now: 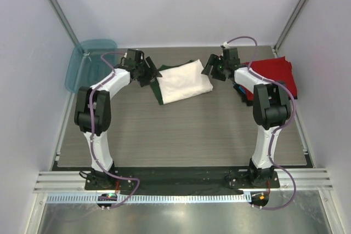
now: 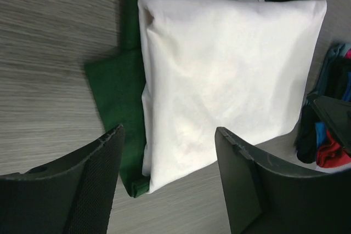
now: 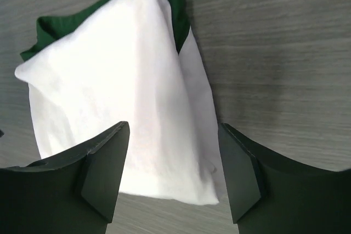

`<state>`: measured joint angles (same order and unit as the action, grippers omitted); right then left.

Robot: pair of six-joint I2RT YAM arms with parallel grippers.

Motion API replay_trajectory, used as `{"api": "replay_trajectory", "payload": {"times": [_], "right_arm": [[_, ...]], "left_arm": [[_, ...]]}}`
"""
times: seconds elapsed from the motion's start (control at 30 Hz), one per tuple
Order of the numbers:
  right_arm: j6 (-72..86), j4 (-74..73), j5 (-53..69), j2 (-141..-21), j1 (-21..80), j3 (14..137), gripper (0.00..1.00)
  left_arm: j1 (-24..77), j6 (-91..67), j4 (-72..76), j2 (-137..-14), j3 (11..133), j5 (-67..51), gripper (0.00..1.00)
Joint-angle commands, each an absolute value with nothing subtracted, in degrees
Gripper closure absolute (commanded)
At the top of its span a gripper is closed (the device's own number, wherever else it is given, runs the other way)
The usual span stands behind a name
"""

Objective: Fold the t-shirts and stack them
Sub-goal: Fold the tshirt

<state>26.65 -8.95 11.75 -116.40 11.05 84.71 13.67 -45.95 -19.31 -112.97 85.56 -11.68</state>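
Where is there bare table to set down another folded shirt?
Bare: the wide middle table stretch from the folded white t-shirt to the near edge. Crowded: the back, with teal tub left, left end effector and right end effector flanking that shirt, red t-shirt right.

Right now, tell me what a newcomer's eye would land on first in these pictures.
The folded white t-shirt with dark green edges stands out, lying in the centre toward the far side. The left hand and right hand flank it, both open and holding nothing. Next comes the red t-shirt at the far right, then the teal tub in the far left corner.
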Motion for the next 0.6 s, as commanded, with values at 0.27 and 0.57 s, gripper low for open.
{"api": "replay_trajectory", "payload": {"times": [0.27, 0.57], "right_arm": [[28.65, 3.77, 18.89, -109.43, 12.22, 70.77, 0.28], [30.24, 6.86, 23.12, -105.73, 14.32, 66.27, 0.34]], "left_arm": [[14.68, -43.68, -11.34, -109.34, 77.79, -15.03, 0.35], [14.85, -42.1, -7.74, -107.84, 73.83, -19.59, 0.4]]}}
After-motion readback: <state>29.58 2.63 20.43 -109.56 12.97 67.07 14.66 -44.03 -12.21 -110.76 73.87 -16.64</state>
